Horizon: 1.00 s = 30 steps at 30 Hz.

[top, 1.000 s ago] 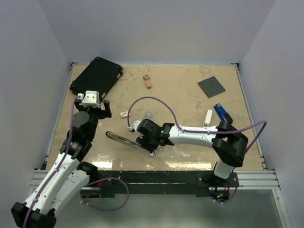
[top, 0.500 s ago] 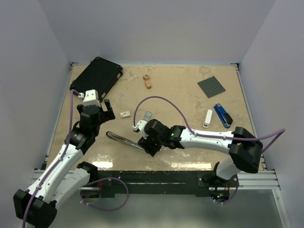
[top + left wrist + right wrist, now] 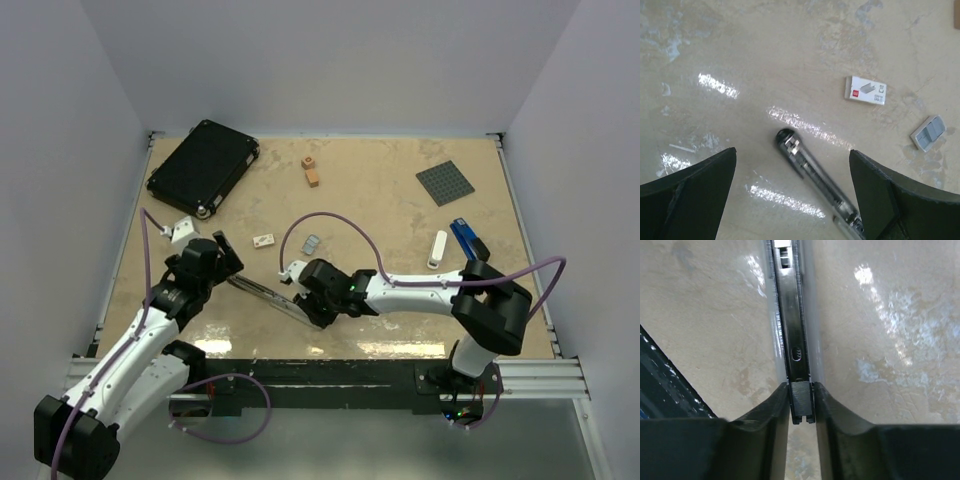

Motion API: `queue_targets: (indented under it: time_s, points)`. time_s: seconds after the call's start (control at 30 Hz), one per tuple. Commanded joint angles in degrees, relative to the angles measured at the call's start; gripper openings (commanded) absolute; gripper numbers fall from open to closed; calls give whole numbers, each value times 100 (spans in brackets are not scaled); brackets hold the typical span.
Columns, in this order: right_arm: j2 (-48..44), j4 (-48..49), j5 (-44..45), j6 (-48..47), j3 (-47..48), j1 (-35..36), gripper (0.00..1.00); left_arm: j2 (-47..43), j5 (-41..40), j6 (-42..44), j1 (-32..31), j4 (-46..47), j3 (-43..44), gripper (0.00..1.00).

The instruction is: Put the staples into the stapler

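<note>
Stapler (image 3: 262, 292) lies flat on the table (image 3: 380, 200) near the near edge, left of centre, running diagonally from far-left to near-right. Right gripper (image 3: 315, 300) is clamped on its near-right end. In the right wrist view both fingers (image 3: 765, 415) press against the sides of the silver rail (image 3: 795, 340), with the black end piece caught between them. Left gripper (image 3: 222, 262) is spread wide over the far-left end of the stapler and grasps nothing; in the left wrist view the rounded tip (image 3: 810, 162) sits between the two dark fingers (image 3: 690, 190), apart from both. Staples (image 3: 312, 243) – a small grey block – lie loose on the table just beyond the stapler's middle, not touching it or either gripper; also seen at the right edge of the left wrist view (image 3: 928, 133). Small white box (image 3: 264, 240) with a red mark sits just left of the staples. Black case (image 3: 205, 165) in the far-left corner, orange blocks (image 3: 311, 170) far centre, grey plate (image 3: 445, 182) far right – white bar (image 3: 438, 248) and blue stapler (image 3: 468, 238) side by side on the right.
</note>
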Motion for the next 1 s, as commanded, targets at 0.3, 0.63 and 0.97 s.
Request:
queue_targets:
  time_s: [0.3, 0.63, 0.97]
  points:
    - [618, 821, 478, -492, 563, -110, 7, 321, 93, -967, 145, 1371, -857, 100]
    - [864, 1059, 301, -545, 625, -242, 6, 1744, -267, -1143, 365, 2024, -761, 97]
    - [978, 1314, 275, -545, 554, -242, 6, 3221, -267, -1186, 409, 2095, 47, 89]
